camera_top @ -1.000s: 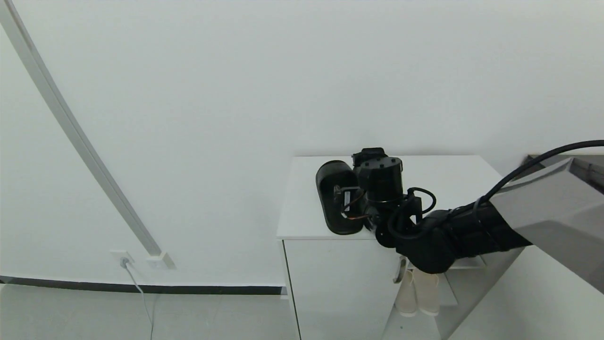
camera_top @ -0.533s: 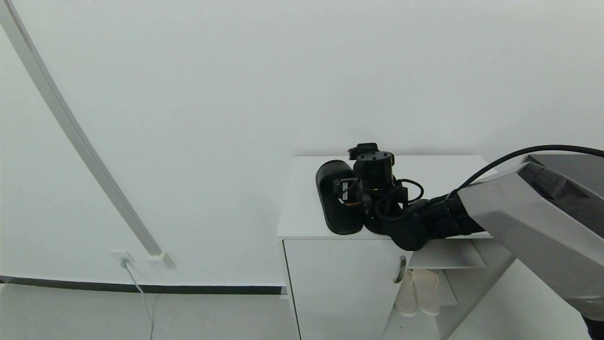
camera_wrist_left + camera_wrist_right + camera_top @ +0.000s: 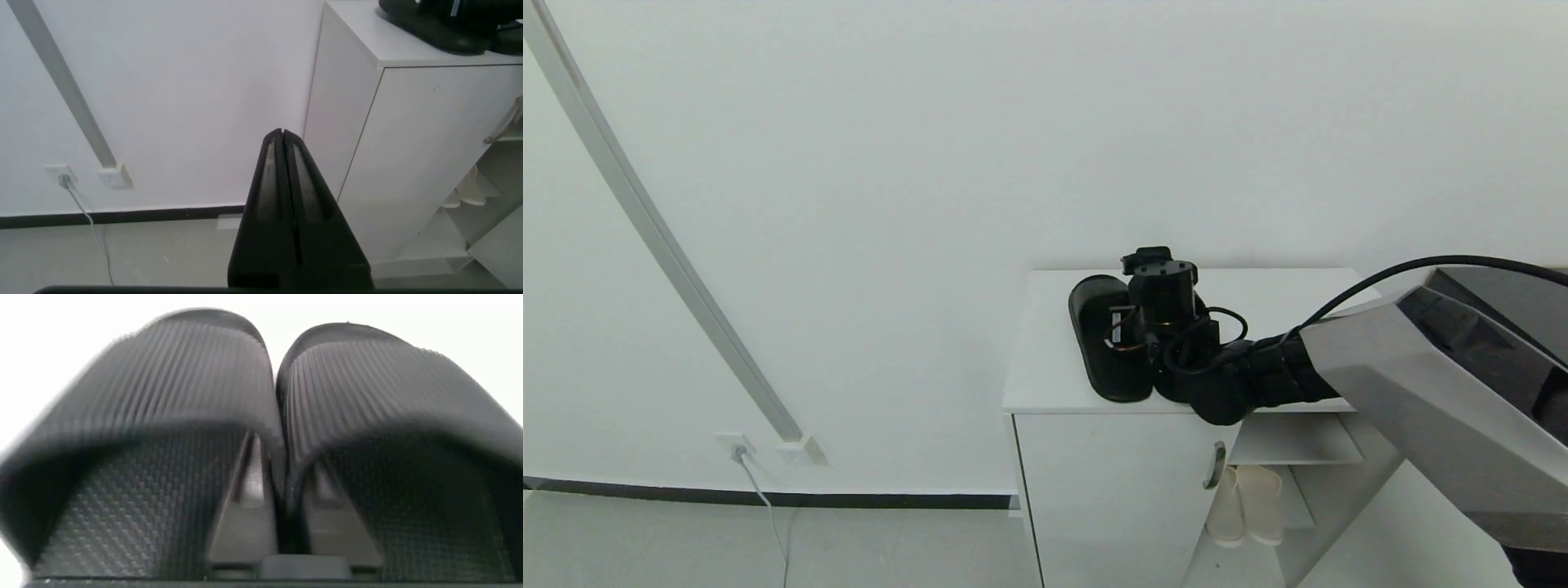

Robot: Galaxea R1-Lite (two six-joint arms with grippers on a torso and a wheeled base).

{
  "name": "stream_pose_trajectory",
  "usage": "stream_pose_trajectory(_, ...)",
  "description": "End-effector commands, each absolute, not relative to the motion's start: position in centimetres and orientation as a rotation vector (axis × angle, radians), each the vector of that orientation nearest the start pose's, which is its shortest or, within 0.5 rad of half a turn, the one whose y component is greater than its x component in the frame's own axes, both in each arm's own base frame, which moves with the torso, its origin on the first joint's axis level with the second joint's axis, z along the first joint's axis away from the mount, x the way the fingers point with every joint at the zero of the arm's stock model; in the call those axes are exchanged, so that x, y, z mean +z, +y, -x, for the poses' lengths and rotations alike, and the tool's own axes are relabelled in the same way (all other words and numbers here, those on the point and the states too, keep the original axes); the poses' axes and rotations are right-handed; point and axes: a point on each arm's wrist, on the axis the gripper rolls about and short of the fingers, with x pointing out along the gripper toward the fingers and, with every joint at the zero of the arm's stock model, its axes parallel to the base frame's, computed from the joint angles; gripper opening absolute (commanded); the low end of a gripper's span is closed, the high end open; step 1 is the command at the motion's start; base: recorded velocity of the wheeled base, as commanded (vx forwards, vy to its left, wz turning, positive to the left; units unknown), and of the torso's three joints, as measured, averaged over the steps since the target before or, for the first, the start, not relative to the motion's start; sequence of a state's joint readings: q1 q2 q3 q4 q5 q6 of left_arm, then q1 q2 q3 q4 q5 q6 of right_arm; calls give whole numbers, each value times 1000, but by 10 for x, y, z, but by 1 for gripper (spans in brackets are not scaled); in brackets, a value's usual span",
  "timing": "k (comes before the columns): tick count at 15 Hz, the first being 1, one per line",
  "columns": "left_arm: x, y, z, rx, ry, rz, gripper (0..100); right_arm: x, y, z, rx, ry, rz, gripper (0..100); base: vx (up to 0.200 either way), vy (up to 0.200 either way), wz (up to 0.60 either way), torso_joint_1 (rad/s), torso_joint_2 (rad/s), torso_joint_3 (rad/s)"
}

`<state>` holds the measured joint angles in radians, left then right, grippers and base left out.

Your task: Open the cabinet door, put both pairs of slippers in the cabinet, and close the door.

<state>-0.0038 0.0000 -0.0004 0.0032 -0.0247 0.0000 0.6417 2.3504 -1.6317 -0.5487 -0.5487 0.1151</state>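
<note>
Lying on the white cabinet top (image 3: 1282,302), left of its middle and close to the front edge: a pair of black slippers (image 3: 1098,347). Matte black, with broad ribbed straps and a fine woven-looking grain on the footbeds. Set side by side, inner walls touching, toes pointing away from the wrist. Whether flat or slightly tipped, hard to tell.

Reaching in from the right, low across the front edge of the top: the right arm, black wrist bent toward the pair. Right gripper (image 3: 282,486) pushed in under the straps, one finger inside each slipper, drawn narrow and pinching the two touching inner walls between them.

Held low, left of the cabinet (image 3: 417,155) and well apart from it: the left gripper (image 3: 282,140), fingers pressed flat together with nothing between, aimed at the wall and the cabinet's side.

Below the top: left door (image 3: 1111,490) closed, curved metal handle (image 3: 1216,465) at its right edge. Right side of the cabinet standing open, with a shelf (image 3: 1294,447) in sight. Under that shelf, a pair of white slippers (image 3: 1245,506), side by side and touching.

On the wall to the left: a slanting white conduit (image 3: 645,220) running down to a socket (image 3: 737,447) with a plugged-in cable.
</note>
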Motion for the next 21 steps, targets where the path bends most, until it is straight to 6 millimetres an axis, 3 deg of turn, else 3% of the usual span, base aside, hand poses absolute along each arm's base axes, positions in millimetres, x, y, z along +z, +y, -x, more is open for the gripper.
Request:
stream_pose_trajectory(1,75,0,23,-29,5,0,0,139,284,-399,85,146,-19,0,0,0,0,0,0,0)
stream_pose_trajectory(3,75,0,23,-28,5,0,0,150,283,-393,91,131,-29,0,0,0,0,0,0,0)
stream_pose_trajectory(6,75,0,23,-28,5,0,0,181,275,-367,126,107,-46,0,0,0,0,0,0,0)
stream_pose_trajectory(9,76,0,23,-28,3,-2,0,205,249,-302,227,134,-34,0,0,0,0,0,0,0)
stream_pose_trajectory(13,75,0,23,-28,5,-3,0,207,211,-221,341,145,-24,0,0,0,0,0,0,0)
stream_pose_trajectory(15,75,0,23,-28,5,-3,0,206,202,-190,400,157,-16,0,0,0,0,0,0,0)
stream_pose_trajectory(21,75,0,23,-28,5,0,0,196,206,-189,405,185,4,0,0,0,0,0,0,0)
